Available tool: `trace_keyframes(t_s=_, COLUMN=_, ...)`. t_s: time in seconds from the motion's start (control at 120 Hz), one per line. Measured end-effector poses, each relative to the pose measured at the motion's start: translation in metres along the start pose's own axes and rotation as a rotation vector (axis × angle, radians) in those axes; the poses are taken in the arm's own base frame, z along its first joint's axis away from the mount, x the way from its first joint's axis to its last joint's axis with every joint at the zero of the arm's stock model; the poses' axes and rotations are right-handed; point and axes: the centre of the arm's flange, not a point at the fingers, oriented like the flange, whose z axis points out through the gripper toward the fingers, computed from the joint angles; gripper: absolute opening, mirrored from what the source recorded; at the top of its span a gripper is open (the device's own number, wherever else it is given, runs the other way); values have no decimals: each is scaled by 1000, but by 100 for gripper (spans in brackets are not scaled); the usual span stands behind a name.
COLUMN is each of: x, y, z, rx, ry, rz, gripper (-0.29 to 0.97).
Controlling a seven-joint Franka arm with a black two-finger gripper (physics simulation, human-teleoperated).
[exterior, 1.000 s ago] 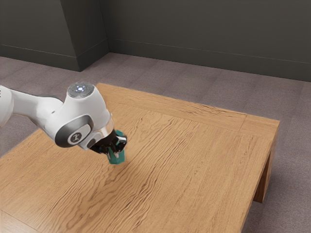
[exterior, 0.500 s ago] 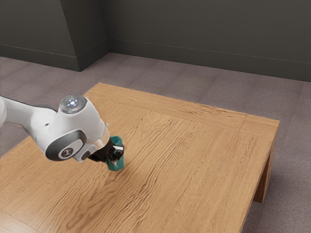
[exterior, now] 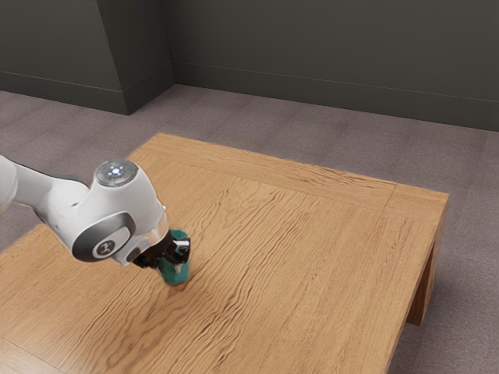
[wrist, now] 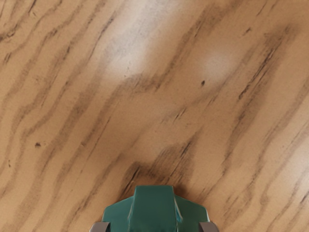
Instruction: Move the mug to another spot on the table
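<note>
Mug (exterior: 179, 271), green and faceted, is squeezed from both sides by your black pincer (exterior: 173, 257); the wooden desk (exterior: 312, 234) looks streaky.

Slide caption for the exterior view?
Franka gripper shut on a teal mug over the wooden table, toward the exterior view's left.

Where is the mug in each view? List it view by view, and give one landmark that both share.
Exterior view: the teal mug is at the hand of the white arm, clamped in the jaws, over the part of the table toward the exterior view's left.
Wrist view: the mug is directly under the hand, between the jaws.
Shared landmark: the table's dark-streaked wood grain around the mug.
</note>
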Motion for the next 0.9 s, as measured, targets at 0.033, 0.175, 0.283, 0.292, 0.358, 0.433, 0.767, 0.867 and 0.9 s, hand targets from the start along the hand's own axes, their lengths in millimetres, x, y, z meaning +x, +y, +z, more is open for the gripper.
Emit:
trace_keyframes(t_s=0.033, x=1, y=0, z=1, rx=-2, ry=2, rz=0, gripper=19)
trace_keyframes(t_s=0.175, x=1, y=-1, z=1, rx=-7, ry=5, rz=-5, gripper=40)
trace_keyframes(t_s=0.283, x=2, y=-1, z=2, rx=-9, ry=6, rz=-11, gripper=49)
trace_keyframes(t_s=0.292, x=2, y=-1, z=2, rx=-9, ry=6, rz=-12, gripper=50)
trace_keyframes(t_s=0.358, x=1, y=0, z=-1, rx=-8, ry=3, rz=-17, gripper=53)
trace_keyframes(t_s=0.433, x=-4, y=0, z=-16, rx=-4, ry=-14, rz=-33, gripper=57)
trace_keyframes(t_s=0.767, x=-65, y=-42, z=-119, rx=-40, ry=18, rz=-204, gripper=64)
trace_keyframes(t_s=0.867, x=-101, y=-62, z=-165, rx=-40, ry=51, rz=-335, gripper=66)
trace_keyframes(t_s=0.9, x=-110, y=-63, z=-179, rx=-40, ry=62, rz=-385, gripper=66)
